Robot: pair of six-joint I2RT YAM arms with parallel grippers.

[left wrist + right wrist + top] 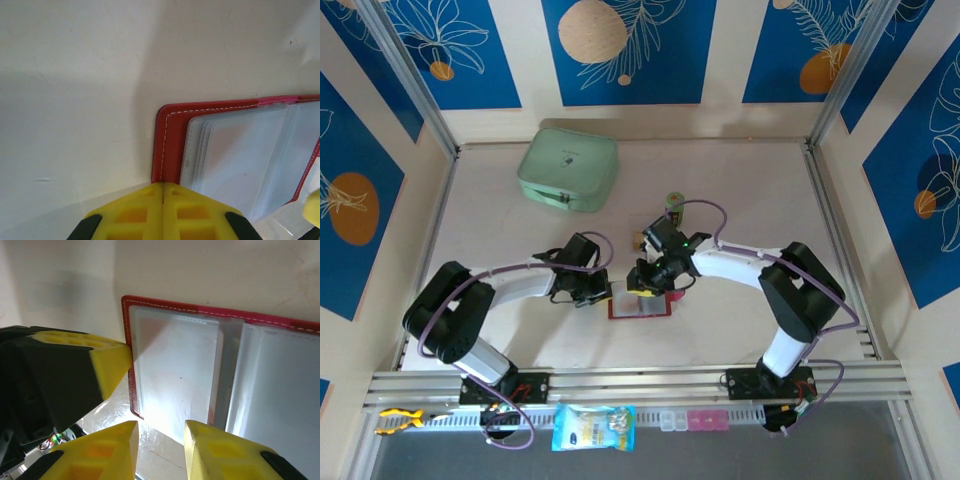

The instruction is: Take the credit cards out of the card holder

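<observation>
Open card holder (pixel 180 370), sleeves (pixel 240 160) probably limp and slick; grip an edge. Left pincer (pixel 163 189) pressed together, right pincer (pixel 160 434) parted.

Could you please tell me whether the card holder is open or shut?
Open. The card holder lies spread flat on the table, with two panels of clear sleeves facing up side by side.
</observation>
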